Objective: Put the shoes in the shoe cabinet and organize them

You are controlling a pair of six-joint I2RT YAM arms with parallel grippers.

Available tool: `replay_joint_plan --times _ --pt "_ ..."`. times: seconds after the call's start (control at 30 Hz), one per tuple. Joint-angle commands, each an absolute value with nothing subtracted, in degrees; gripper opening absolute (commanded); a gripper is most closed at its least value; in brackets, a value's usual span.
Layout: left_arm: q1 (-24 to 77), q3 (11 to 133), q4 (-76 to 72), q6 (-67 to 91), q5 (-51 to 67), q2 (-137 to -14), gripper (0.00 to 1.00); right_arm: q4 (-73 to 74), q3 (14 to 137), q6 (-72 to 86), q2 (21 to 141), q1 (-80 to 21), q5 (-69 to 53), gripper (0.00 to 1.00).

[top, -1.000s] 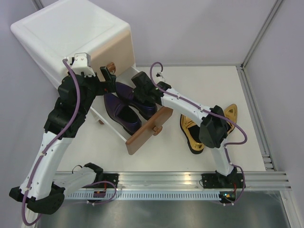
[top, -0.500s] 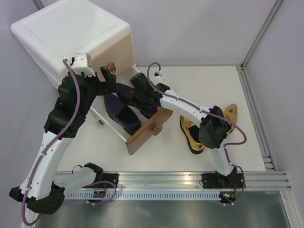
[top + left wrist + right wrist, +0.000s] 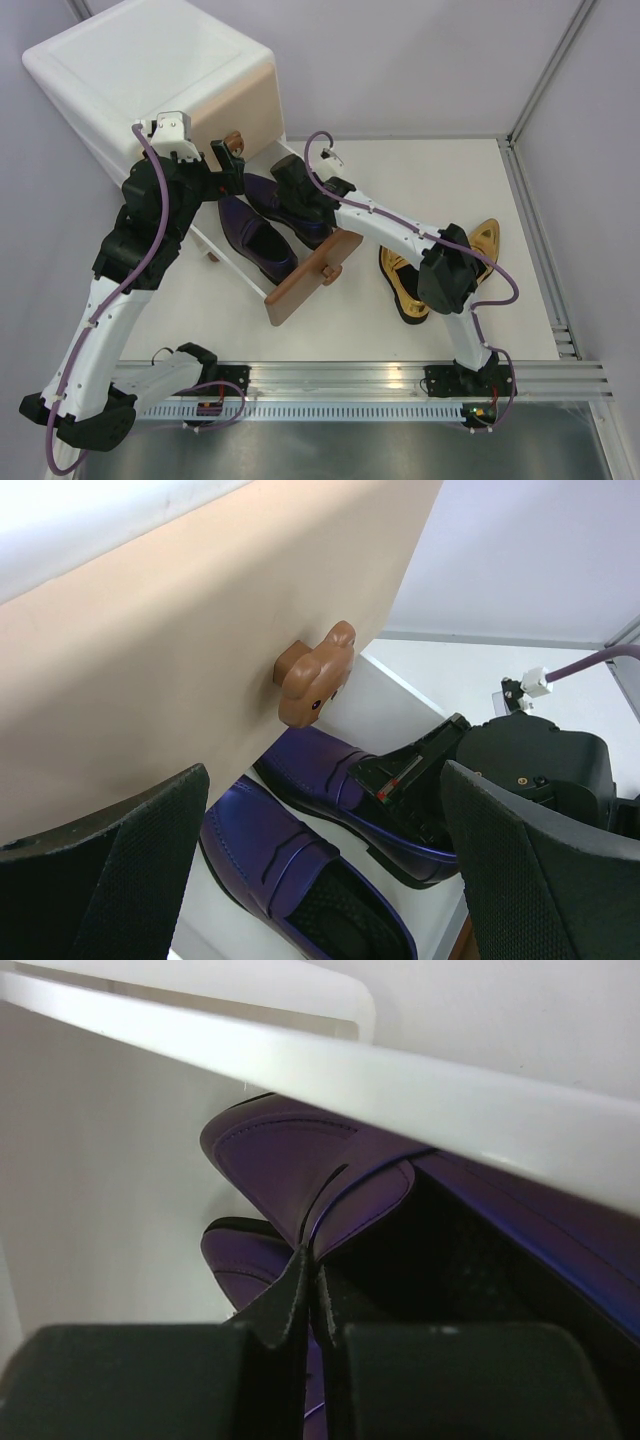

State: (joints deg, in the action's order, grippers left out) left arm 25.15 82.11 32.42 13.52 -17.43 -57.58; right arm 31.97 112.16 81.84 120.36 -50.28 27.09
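1. the shoe cabinet (image 3: pixel 140 70) stands with its brown lower drawer (image 3: pixel 300 278) pulled out, and both purple shoes lie inside that drawer, side by side.
2. the right gripper (image 3: pixel 309 1290) is down in the drawer, its fingers pressed almost together and pinching the thin rim of the held purple shoe (image 3: pixel 290 1150). this is the shoe that lies under the cabinet's beige upper drawer (image 3: pixel 180 650).
3. the other purple shoe (image 3: pixel 258 240) lies just beside it in the same drawer, apart from both grippers and about as close to the brown front panel.
4. the left gripper (image 3: pixel 325 810) hangs right in front of the cabinet's upper drawer. its fingers are spread wide and hold nothing.
5. the bear knob (image 3: pixel 315 672) on that beige front sits in line with the gap between the spread fingers, but the fingers are not touching it.
6. outside the cabinet, one gold shoe (image 3: pixel 403 290) lies on the white tabletop (image 3: pixel 400 170), just beyond the drawer's brown front.
7. the second gold shoe (image 3: pixel 487 235) lies farther still from the cabinet, partly hidden behind the right arm's elbow, and neither gold shoe is in a drawer.
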Motion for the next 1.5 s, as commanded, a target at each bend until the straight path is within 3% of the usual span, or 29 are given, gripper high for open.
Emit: replay_joint_plan --times 0.0,0.13,0.23,0.57,0.77,1.13,1.2,1.47 --pt "25.23 82.0 30.85 11.6 -16.17 -56.95 1.0 24.97 113.92 81.21 117.6 -50.62 29.28 0.1" --pt "25.31 81.91 30.94 11.6 -16.17 -57.13 1.0 24.87 112.59 80.86 117.16 -51.24 27.69 0.36" --pt "25.31 81.91 30.85 11.69 -16.17 -57.3 1.0 25.84 112.41 80.25 116.64 -51.33 26.63 0.48" --pt "25.31 82.09 30.85 11.51 -16.0 -57.57 1.0 32.77 112.32 73.93 113.21 -50.89 25.49 0.78" --pt "25.31 82.7 30.94 11.34 -15.56 -58.27 1.0 27.89 109.69 62.52 109.43 -50.1 23.03 0.8" --pt "25.31 85.25 30.94 12.39 -14.24 -61.08 1.0 19.6 107.24 23.42 98.89 -49.57 15.21 0.92" --pt "25.31 85.87 30.85 12.83 -13.98 -61.61 1.0 19.51 101.99 20.84 94.15 -49.4 14.51 0.98" --pt "25.4 88.68 30.76 14.93 -13.36 -65.48 1.0 8.97 74.65 12.23 71.14 -49.22 11.52 0.98"
